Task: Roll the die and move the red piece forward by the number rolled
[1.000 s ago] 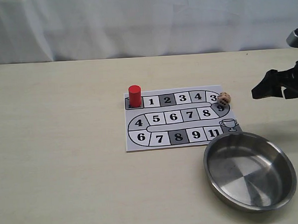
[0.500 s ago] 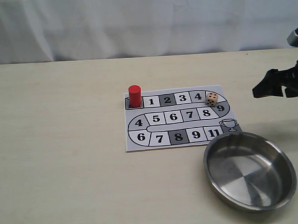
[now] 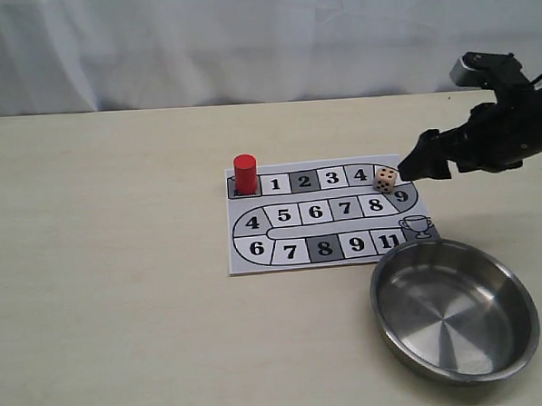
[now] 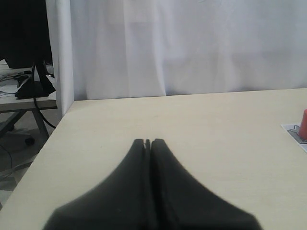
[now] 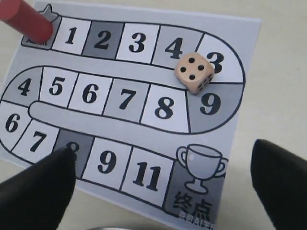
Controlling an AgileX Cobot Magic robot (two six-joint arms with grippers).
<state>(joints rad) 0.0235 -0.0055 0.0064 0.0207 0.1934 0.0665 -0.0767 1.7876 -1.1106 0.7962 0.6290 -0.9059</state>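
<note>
The beige die (image 3: pixel 387 180) (image 5: pixel 194 73) rests on the paper game board (image 3: pixel 282 248) between the squares marked 4, 3 and 9, with four pips on top. The red piece (image 3: pixel 245 174) (image 5: pixel 26 21) stands upright on the start square at the board's far left corner; its edge (image 4: pixel 303 122) shows in the left wrist view. My right gripper (image 3: pixel 425 166) (image 5: pixel 163 160) hangs open just right of the die, with nothing between its fingers. My left gripper (image 4: pixel 148 142) is shut and empty over bare table, out of the exterior view.
A round steel pan (image 3: pixel 455 310) sits at the front right, its rim touching the board's near right corner. A white curtain (image 3: pixel 244 41) closes the back. The table's edge (image 4: pixel 43 148) shows in the left wrist view.
The die rolled left from the board's right edge and settled by square 4. My right gripper then moved left from the frame's edge to just beside the die.
</note>
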